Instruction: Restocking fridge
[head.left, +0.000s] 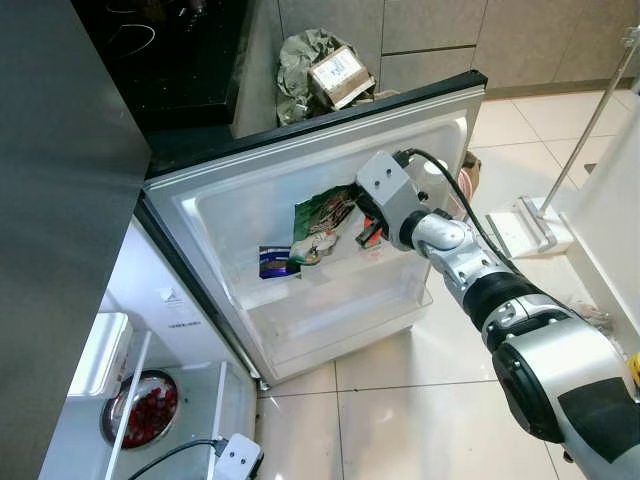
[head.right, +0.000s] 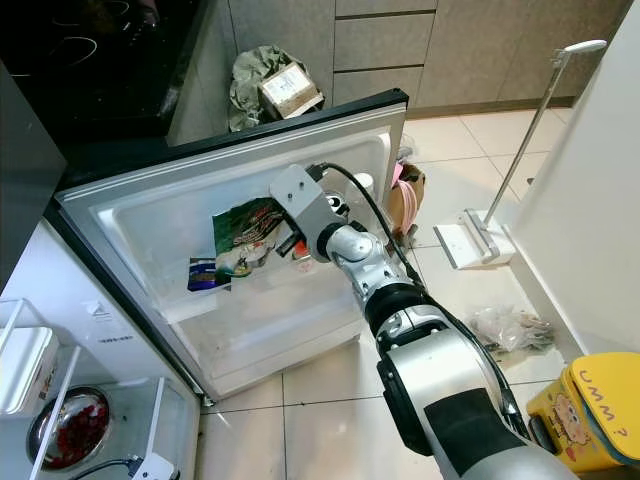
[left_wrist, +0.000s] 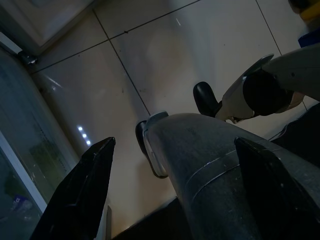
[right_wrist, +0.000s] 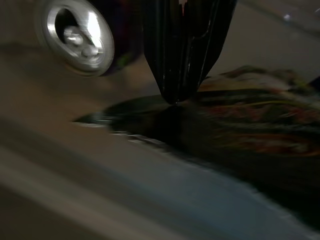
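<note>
White fridge door (head.left: 230, 215) hangs open; right gripper (head.left: 362, 228) pinches green packet (head.left: 322, 222).

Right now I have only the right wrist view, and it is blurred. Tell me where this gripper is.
Observer: The right gripper is in the shelf of the open fridge door, shut on the edge of a green packet.
Operator: Say what else sits in that shelf.
Observer: The can near your fingers is red and lies beside the packet, on the robot's right.
Operator: Report the other arm.
Observer: The left gripper hangs idle and open above the floor tiles.
</note>
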